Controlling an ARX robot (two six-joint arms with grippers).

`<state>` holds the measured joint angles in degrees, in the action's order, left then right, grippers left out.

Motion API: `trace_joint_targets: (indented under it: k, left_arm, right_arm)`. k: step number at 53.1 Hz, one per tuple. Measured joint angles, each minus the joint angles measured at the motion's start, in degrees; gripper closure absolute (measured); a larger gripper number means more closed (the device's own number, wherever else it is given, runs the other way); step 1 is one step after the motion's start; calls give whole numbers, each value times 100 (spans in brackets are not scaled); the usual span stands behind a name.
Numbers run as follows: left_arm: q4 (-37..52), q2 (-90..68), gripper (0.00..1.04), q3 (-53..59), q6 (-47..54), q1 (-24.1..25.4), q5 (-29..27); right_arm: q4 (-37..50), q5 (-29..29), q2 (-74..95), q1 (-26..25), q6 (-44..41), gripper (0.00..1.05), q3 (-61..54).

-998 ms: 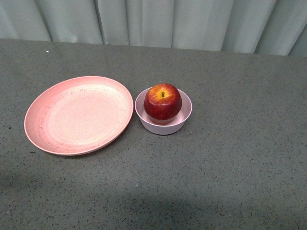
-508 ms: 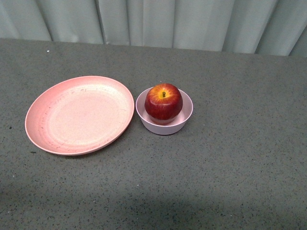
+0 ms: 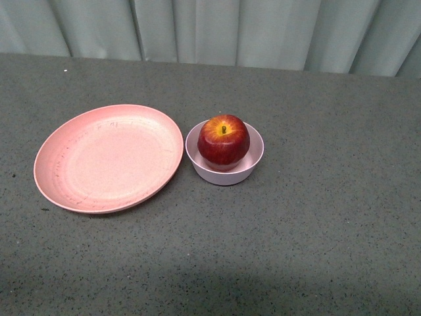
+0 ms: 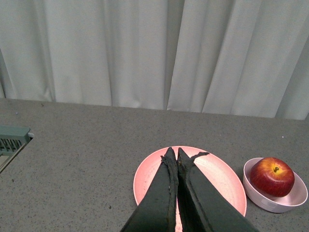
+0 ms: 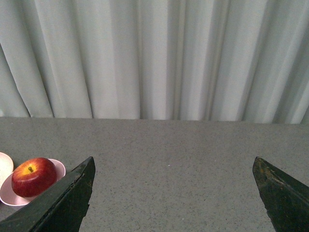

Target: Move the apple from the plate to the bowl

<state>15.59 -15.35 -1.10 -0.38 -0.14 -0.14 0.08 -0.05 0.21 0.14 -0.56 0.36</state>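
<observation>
The dark-red apple (image 3: 223, 141) with a yellow patch round its stem sits inside the small pale-pink bowl (image 3: 225, 172) at the table's middle. The wide salmon-pink plate (image 3: 109, 158) lies just left of the bowl and holds nothing. Neither gripper shows in the front view. In the left wrist view my left gripper (image 4: 174, 152) is shut and empty, raised over the plate (image 4: 217, 176), with the apple (image 4: 272, 177) in the bowl (image 4: 277, 203) off to one side. In the right wrist view my right gripper (image 5: 174, 164) is open and empty over bare table, apart from the apple (image 5: 33, 177) and bowl (image 5: 12, 195).
A grey speckled table (image 3: 316, 230) carries everything. Pale pleated curtains (image 3: 217, 29) hang behind its far edge. A grey-green ribbed object (image 4: 13, 137) shows at the frame's edge in the left wrist view.
</observation>
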Motion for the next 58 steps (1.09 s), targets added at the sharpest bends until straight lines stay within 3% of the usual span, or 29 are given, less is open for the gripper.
trace_joint_targets:
  k: [18, 23, 34, 49, 58]
  left_arm:
    - [-568, 566, 101, 0, 0, 0, 2]
    - [-1473, 1303, 101, 0, 2, 0, 11]
    - [-1545, 1502, 101, 0, -2, 0, 11]
    - [-1545, 1504, 54, 0, -2, 0, 11]
    - [-1547, 1504, 20, 0, 0, 0, 11]
  right_arm:
    - [0, -2, 0, 0, 0, 9, 0]
    - [0, 0, 0, 0, 0, 9, 0]
    - [0, -2, 0, 0, 0, 9, 0]
    - [0, -2, 0, 0, 0, 9, 0]
    - [0, -2, 0, 0, 0, 9, 0]
